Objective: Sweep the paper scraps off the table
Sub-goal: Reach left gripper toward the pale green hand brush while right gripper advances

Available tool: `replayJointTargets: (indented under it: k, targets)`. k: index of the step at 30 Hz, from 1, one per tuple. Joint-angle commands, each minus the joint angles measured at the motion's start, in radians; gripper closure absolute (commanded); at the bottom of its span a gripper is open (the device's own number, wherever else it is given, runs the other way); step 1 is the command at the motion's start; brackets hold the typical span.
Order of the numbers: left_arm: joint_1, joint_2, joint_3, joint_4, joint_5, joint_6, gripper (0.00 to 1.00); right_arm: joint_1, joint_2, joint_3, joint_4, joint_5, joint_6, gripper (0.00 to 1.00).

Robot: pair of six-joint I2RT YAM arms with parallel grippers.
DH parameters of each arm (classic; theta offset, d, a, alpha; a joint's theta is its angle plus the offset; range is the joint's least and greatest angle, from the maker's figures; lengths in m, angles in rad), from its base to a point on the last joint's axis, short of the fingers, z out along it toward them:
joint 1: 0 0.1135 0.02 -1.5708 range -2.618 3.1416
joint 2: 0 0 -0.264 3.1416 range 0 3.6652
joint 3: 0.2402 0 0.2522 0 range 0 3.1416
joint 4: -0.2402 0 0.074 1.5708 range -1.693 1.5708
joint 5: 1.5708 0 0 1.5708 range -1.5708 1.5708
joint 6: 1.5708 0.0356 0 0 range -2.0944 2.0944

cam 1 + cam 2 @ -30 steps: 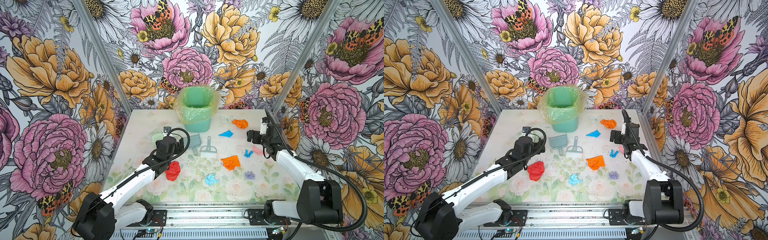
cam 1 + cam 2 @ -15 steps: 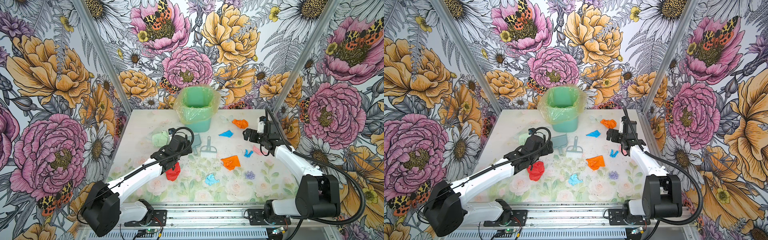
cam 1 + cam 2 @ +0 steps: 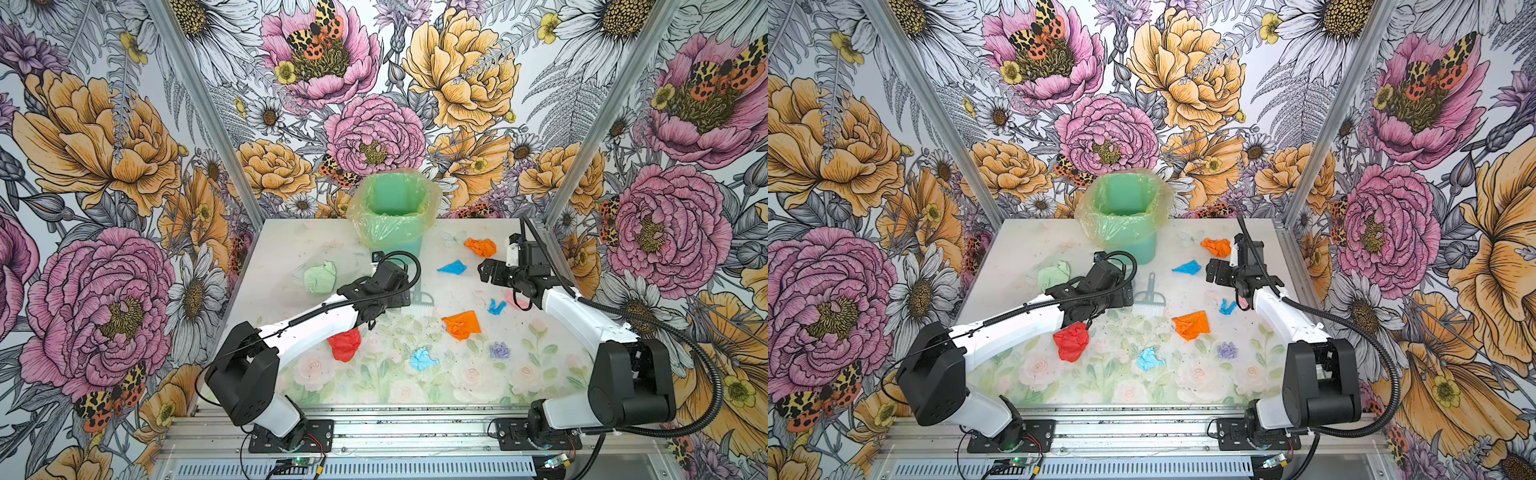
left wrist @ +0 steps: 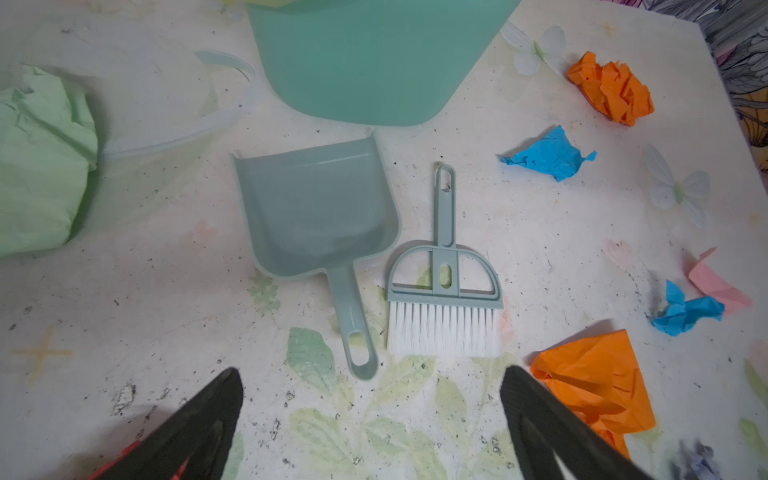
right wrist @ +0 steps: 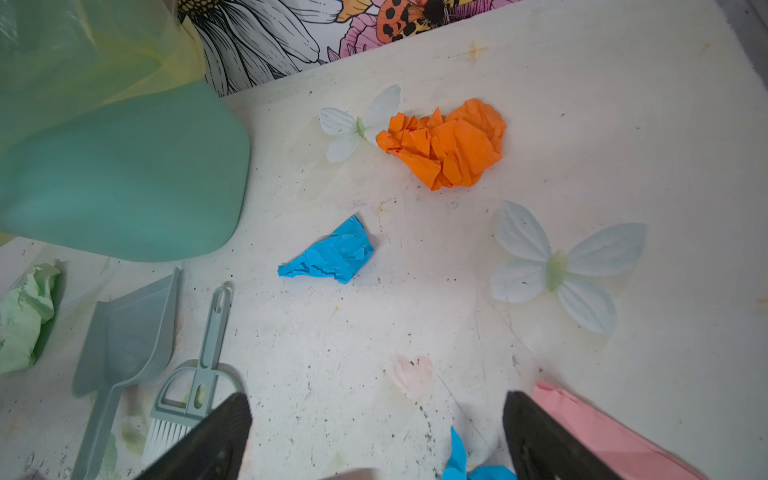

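Paper scraps lie scattered on the table: an orange wad at the back right, a blue one, a small blue one, a flat orange one, a red one and a light blue one. My left gripper hangs open just above the tip of the dustpan's handle; its arm hides the dustpan in both top views. My right gripper is open and empty above bare table, with the small blue scrap and a pink scrap near its fingers.
A grey-blue brush lies beside the dustpan, bristles toward the front. A green bin with a plastic liner stands at the back middle. A pale green wad sits at the left. Floral walls close three sides.
My left arm has reached forward and to the right, now covering the dustpan. My right gripper has shifted slightly toward the table's middle. Both stay open.
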Motion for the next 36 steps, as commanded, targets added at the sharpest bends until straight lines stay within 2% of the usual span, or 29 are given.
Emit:
replayJointTargets:
  k: [1, 15, 24, 27, 36]
  targets:
    - [-0.018, 0.038, 0.055, -0.020, 0.035, 0.024, 0.01, 0.013, 0.008, 0.039, -0.004, 0.012, 0.013, 0.03]
    - [-0.032, 0.213, 0.188, -0.021, 0.113, 0.036, 0.01, 0.022, 0.004, 0.043, -0.052, 0.015, 0.000, 0.01]
    - [-0.045, 0.263, 0.246, -0.020, 0.172, 0.038, 0.01, 0.024, 0.043, 0.055, -0.057, -0.045, 0.005, 0.01]
    - [-0.050, 0.320, 0.267, -0.020, 0.187, 0.038, 0.01, 0.025, 0.053, 0.059, -0.057, -0.068, 0.007, 0.00]
    - [-0.056, 0.388, 0.325, -0.049, 0.171, 0.022, 0.01, 0.029, 0.037, 0.042, -0.057, -0.063, 0.009, 0.00]
